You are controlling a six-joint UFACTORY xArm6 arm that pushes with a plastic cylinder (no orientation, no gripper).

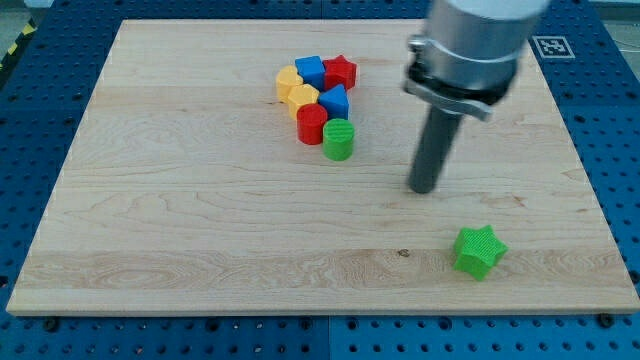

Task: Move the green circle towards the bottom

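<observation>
Eight small blocks sit on your wooden board (200, 230), which lies on a blue perforated table (610, 130). Seven are packed in a touching cluster toward the view's top centre. The green circle (339, 139) stands at the cluster's lower edge, touching a red cylinder (311, 125) at its 10 o'clock. A blue block (333, 101) sits at the green circle's 12 o'clock. Further up are two yellow blocks (296, 91), a second blue block (311, 71) and a red star (340, 72); the exact shapes of the yellow and blue pieces are hard to make out. A green star (478, 250) lies alone, well apart, at the circle's 4 o'clock. Your arm has no hand to open or close, only a dark rod. My tip (424, 188) rests on the board at the green circle's 4 o'clock, apart from it, touching no block.
</observation>
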